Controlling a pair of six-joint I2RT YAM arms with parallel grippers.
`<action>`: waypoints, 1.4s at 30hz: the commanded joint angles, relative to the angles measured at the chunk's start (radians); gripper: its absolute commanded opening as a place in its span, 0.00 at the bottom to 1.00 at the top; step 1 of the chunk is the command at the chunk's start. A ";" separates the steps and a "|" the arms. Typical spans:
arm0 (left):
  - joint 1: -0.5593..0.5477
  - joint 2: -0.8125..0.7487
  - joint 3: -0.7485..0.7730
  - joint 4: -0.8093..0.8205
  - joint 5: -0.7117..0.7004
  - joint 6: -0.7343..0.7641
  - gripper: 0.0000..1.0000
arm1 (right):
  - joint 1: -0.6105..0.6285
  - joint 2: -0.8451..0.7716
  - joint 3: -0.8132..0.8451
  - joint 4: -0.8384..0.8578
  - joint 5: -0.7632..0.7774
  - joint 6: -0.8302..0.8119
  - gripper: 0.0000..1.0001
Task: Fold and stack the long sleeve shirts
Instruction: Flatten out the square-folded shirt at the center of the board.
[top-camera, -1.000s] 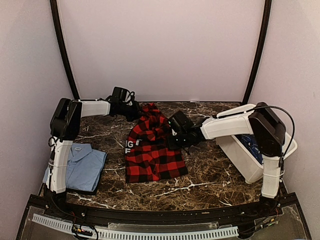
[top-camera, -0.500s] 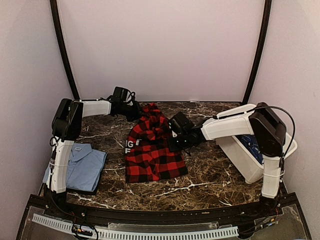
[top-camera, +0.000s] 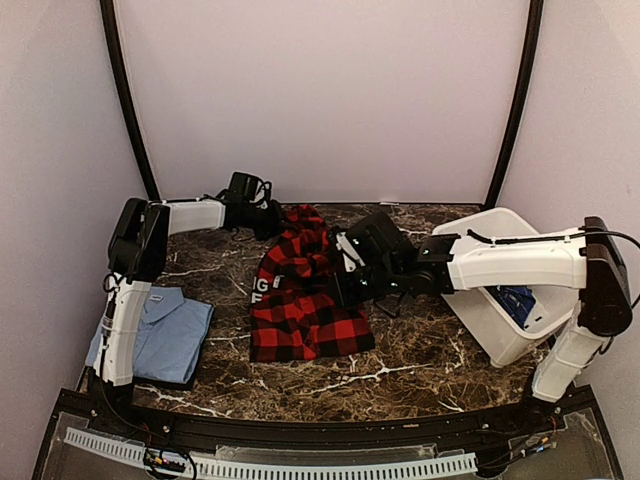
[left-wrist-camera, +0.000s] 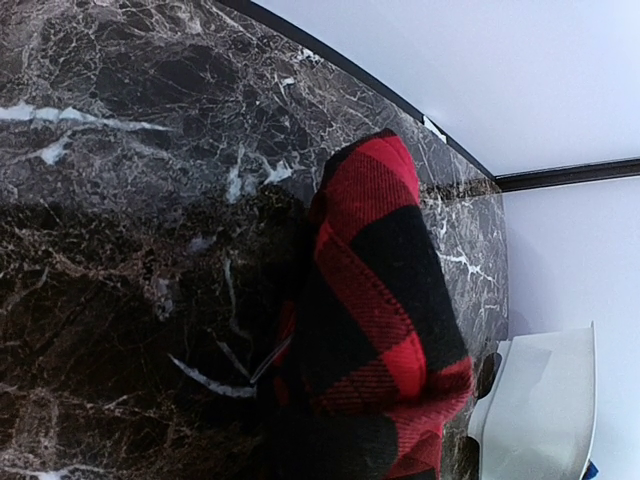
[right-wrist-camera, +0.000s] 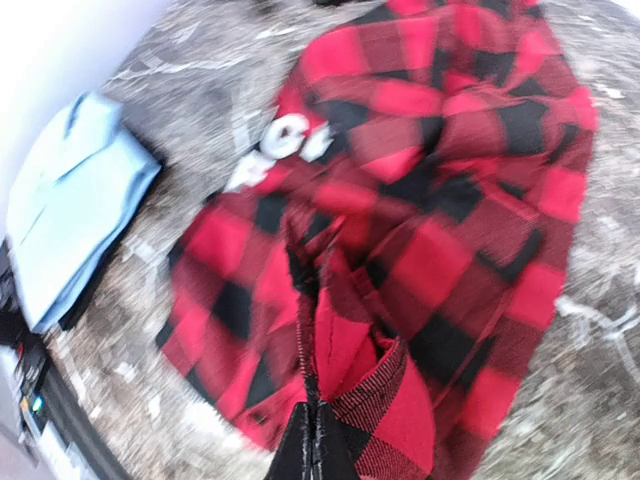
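Note:
The red-and-black checked flannel (top-camera: 305, 305) lies spread mid-table, its large white letters facing up on the left. My left gripper (top-camera: 274, 221) is shut on the flannel's far end, which shows in the left wrist view as bunched cloth (left-wrist-camera: 385, 300) hiding the fingers. My right gripper (top-camera: 346, 284) is shut on a raised fold at the flannel's right edge; its black fingertips (right-wrist-camera: 316, 448) are pressed together on the cloth (right-wrist-camera: 430, 200). The light blue shirt (top-camera: 165, 335) lies folded at the near left, also in the right wrist view (right-wrist-camera: 70, 195). The dark blue patterned shirt (top-camera: 515, 300) sits in a bin.
A white plastic bin (top-camera: 490, 335) stands tilted at the right of the dark marble table (top-camera: 420, 360), under my right arm. Its wall (left-wrist-camera: 540, 410) shows in the left wrist view. Black frame posts and pale walls close in the back and sides.
My right gripper has closed on the flannel's right edge, and the right arm's elbow has swung out and down to the right. The left arm holds still.

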 joint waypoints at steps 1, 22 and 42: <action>0.006 0.015 0.062 -0.010 -0.015 -0.007 0.03 | 0.066 -0.061 -0.058 -0.004 -0.013 0.020 0.00; 0.024 0.182 0.346 -0.041 0.014 0.005 0.03 | 0.390 -0.344 -0.506 0.000 -0.118 0.326 0.00; 0.042 0.135 0.450 -0.128 -0.017 0.089 0.87 | 0.331 -0.333 -0.310 -0.175 0.114 0.300 0.52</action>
